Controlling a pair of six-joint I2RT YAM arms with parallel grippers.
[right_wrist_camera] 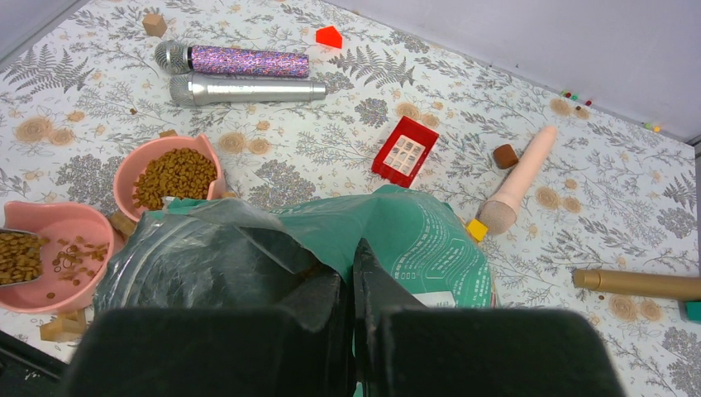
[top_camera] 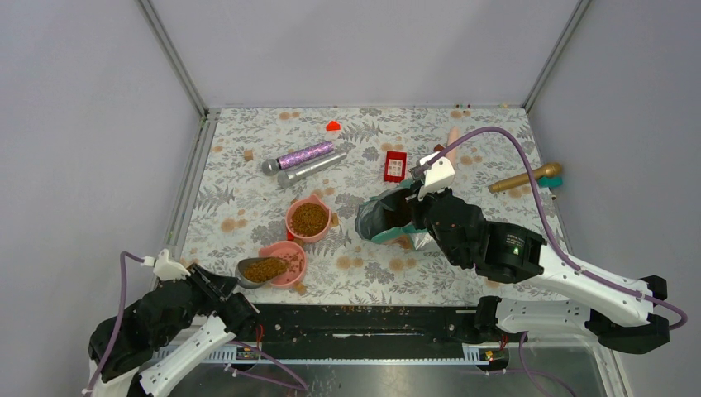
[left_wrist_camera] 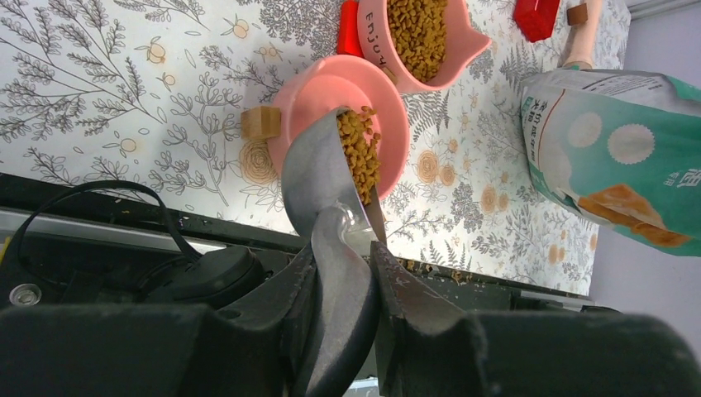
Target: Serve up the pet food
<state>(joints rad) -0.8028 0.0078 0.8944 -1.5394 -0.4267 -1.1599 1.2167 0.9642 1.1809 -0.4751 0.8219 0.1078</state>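
A metal scoop (left_wrist_camera: 318,165) heaped with brown pet food (left_wrist_camera: 360,153) tilts over the near pink bowl (left_wrist_camera: 318,91). My left gripper (left_wrist_camera: 343,248) is shut on the scoop's handle. That bowl (right_wrist_camera: 58,223) holds a few loose pellets (right_wrist_camera: 78,252). The far pink bowl (top_camera: 308,219) is full of kibble. The teal-green and silver pouch (right_wrist_camera: 413,240) stands open to the right of the bowls. My right gripper (right_wrist_camera: 351,256) is shut on the pouch's upper rim, holding it up (top_camera: 388,215).
A purple glitter microphone (top_camera: 302,155) and a silver one (top_camera: 314,168) lie behind the bowls. A red block (top_camera: 395,165), a peach peg (top_camera: 451,142), a gold cylinder (top_camera: 525,178) and small wooden cubes are scattered about. A black rail (top_camera: 364,318) runs along the front edge.
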